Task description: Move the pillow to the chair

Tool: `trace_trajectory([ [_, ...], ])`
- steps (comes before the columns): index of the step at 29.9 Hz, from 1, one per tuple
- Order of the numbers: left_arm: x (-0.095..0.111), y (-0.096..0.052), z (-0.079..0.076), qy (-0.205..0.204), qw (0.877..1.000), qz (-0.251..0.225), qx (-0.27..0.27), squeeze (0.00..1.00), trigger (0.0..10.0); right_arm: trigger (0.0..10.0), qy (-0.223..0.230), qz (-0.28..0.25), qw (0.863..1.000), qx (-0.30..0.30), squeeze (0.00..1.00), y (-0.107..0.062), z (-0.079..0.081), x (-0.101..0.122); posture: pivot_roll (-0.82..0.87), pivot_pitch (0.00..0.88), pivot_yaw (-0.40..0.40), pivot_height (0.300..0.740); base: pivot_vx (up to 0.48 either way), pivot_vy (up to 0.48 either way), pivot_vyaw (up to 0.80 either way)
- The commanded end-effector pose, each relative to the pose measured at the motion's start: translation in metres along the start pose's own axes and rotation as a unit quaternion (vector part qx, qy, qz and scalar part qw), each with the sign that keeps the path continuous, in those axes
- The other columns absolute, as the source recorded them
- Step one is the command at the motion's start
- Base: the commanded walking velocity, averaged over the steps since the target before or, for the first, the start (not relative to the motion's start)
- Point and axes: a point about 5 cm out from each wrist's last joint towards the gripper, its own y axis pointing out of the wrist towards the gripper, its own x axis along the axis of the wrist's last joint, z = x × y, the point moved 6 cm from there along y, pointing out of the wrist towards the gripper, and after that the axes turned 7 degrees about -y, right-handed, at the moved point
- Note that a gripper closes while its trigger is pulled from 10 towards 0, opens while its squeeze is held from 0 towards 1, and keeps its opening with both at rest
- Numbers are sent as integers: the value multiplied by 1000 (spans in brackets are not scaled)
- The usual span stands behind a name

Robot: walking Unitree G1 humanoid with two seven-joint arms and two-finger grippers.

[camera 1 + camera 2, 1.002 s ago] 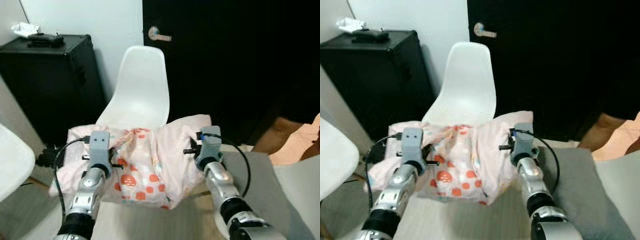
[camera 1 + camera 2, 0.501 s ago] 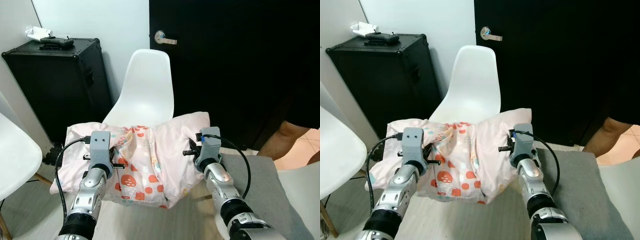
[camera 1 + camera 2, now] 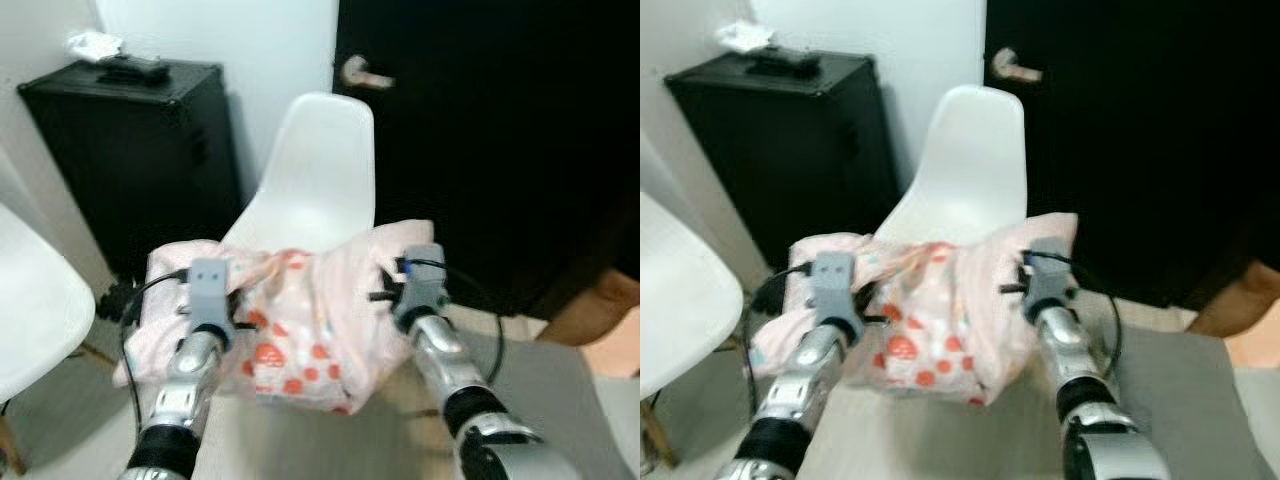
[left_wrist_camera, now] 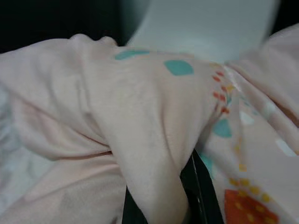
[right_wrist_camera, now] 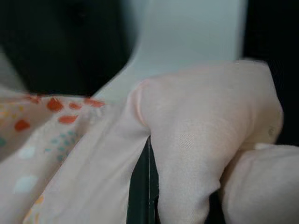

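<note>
Since half a second ago our view swung a bit left and went blurry, so the chair [image 3: 318,180] now sits further right in frame, but the pillow [image 3: 300,320] looks no different in our grip. We've got it pinched from both sides: left gripper [image 4: 163,196] clamped on a bunched fold at its left, right gripper [image 5: 145,186] clamped on the fabric at its right. It hangs between our arms, sagging in the middle, just in front of the chair's seat. Far left there's a black case [image 3: 130,150].
</note>
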Motion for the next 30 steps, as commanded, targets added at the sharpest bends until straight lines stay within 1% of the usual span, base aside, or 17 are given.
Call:
trace_trajectory([
  [1, 18, 3, -20, -1, 999, -36, -31, 0, 10000, 10000, -12, -12, 1000, 15, 0, 1, 4, 5, 31, 0, -11, 734, 334, 0, 0],
  [5, 18, 3, -20, -1, 999, -36, -31, 0, 10000, 10000, -15, -11, 1000, 16, 0, 1, 4, 5, 30, 0, -9, 734, 334, 0, 0],
  [8, 19, 4, -21, -1, 999, -36, -31, 0, 10000, 10000, -32, -11, 999, 21, 0, 1, 5, 5, 27, 0, -9, 734, 335, 0, 0],
  [13, 18, 4, -21, -1, 999, -35, -32, 0, 10000, 10000, -40, -11, 999, 24, 0, 0, 7, 5, 26, 0, -11, 734, 336, 0, 0],
  [25, 18, 4, -20, -2, 999, -36, -26, 0, 10000, 10000, -42, -14, 999, 32, 0, 2, 9, 7, 30, 0, -19, 734, 334, 0, 0],
  [30, 19, 4, -19, -2, 999, -36, -25, 0, 10000, 10000, -31, -13, 999, 33, 0, 3, 10, 7, 33, 0, -23, 734, 331, 0, 0],
])
